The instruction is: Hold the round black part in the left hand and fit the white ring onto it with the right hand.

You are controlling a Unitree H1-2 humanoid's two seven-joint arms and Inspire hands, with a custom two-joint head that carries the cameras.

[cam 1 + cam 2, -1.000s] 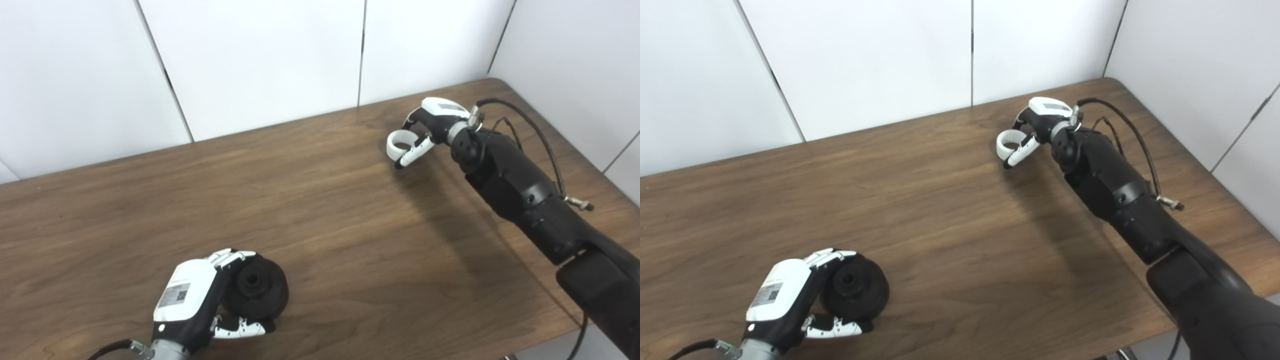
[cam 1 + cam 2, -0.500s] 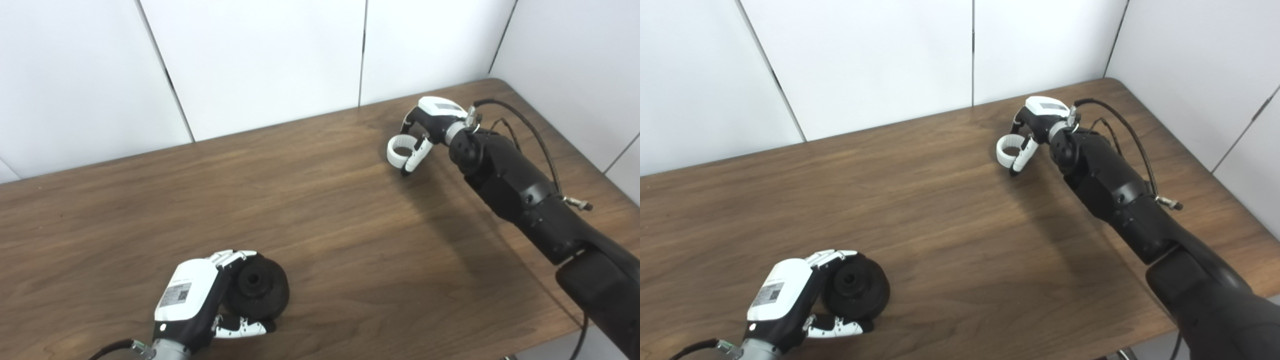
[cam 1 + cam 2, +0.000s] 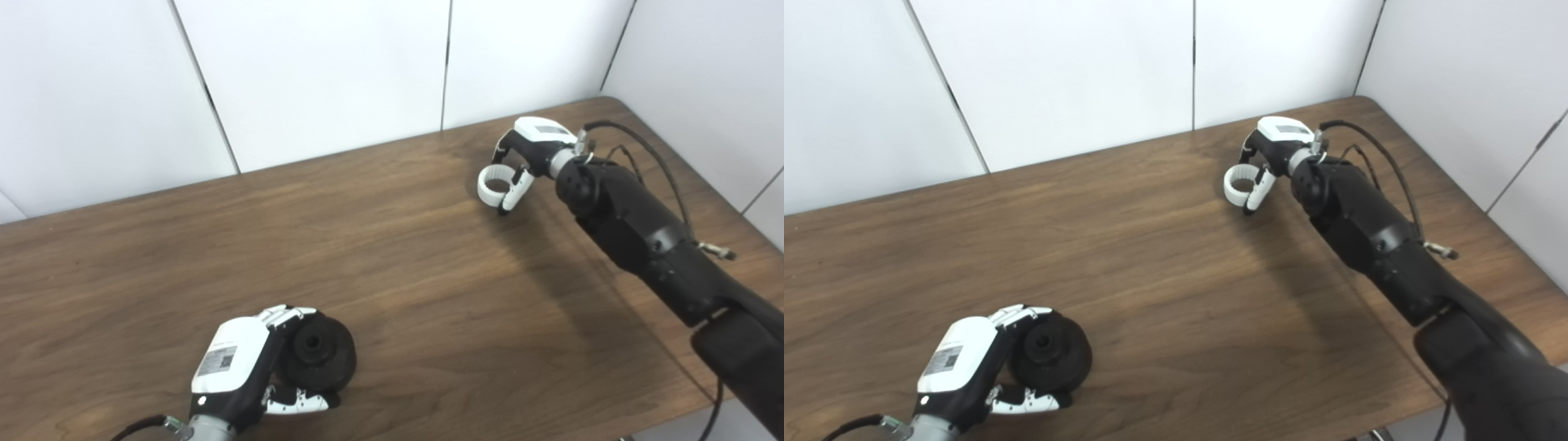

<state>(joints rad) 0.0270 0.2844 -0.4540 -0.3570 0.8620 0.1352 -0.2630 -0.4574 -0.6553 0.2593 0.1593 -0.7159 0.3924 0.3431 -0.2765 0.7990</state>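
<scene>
Near-left of the table (image 3: 429, 294): left hand (image 3: 245, 367) wrapped around the round black part (image 3: 318, 361), fingers over its top edge and thumb under its lower edge, so the part is clasped from behind with its face and centre bore turned up and toward the open middle of the table. Judged reason: this presents the hub side to whatever arrives from the right and keeps the fingers off the seating surface. The part appears to sit low, at or touching the tabletop; cannot tell whether its weight rests on the wood or in the hand. Across the bare centre of the table, well apart, nothing lies between the two hands. Far-right, near the back edge: right hand (image 3: 527, 153) curled downward, fingers and thumb closed on the white ring (image 3: 495, 184), which hangs below the palm with its opening facing roughly upward. The thumb lies along the ring's near-right rim; the grip looks like a hold across the ring from outside, leaving the bore clear, which suits sliding it over the black part. Whether the ring touches the tabletop cannot be told. Judgement: both pieces are in hand, fitting not yet begun; the ring has part of the table width to cross.
</scene>
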